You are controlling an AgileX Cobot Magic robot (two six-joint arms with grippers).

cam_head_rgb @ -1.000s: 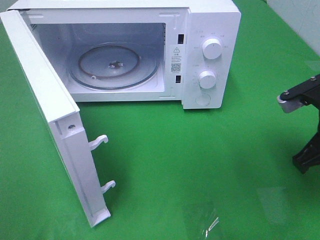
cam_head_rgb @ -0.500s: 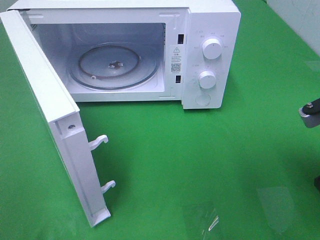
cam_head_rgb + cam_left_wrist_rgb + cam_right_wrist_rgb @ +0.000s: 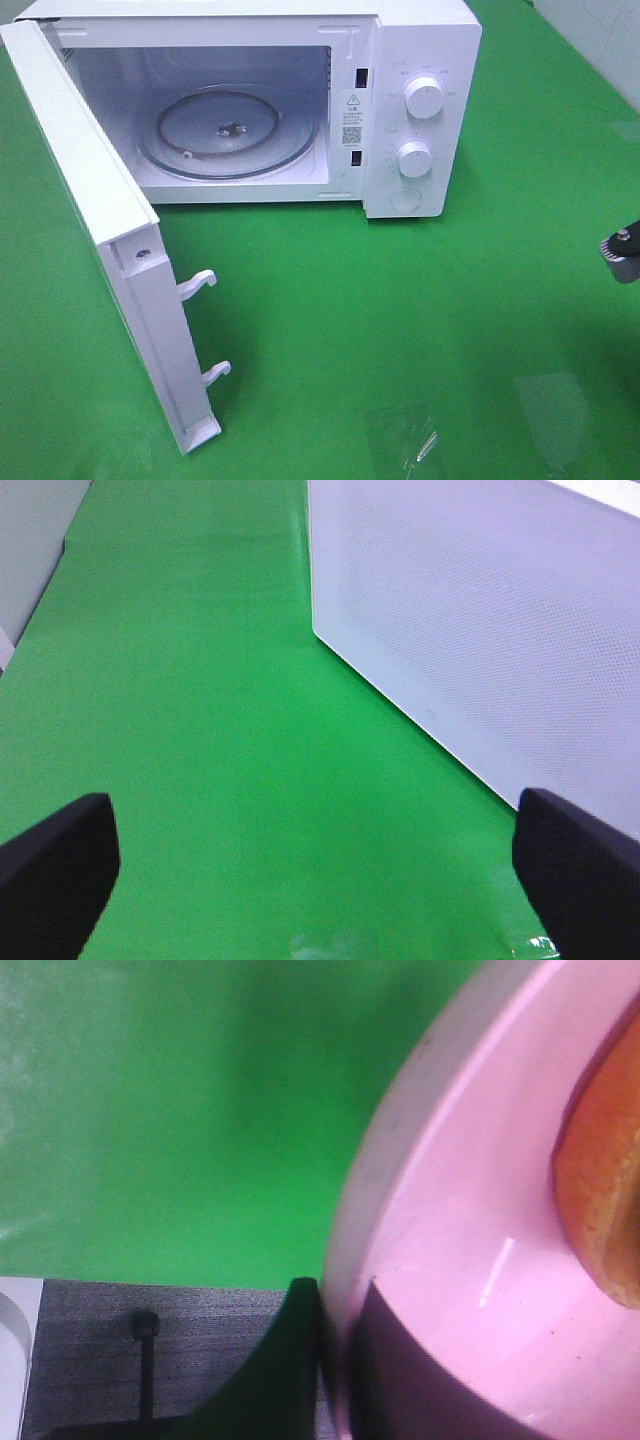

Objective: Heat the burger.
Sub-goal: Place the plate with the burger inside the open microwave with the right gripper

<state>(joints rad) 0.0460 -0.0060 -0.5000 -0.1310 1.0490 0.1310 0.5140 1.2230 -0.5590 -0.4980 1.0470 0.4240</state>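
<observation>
With right hand, pinches rim of pink plate, clamped tight on it. Bears burger on that plate, over green bench. Spreads left hand wide, empty, beside white microwave.

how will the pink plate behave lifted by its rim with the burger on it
Probably stiff: the pink plate shows no bend where the right tool pinches its rim. May tip: the burger sits away from that grip.
</observation>
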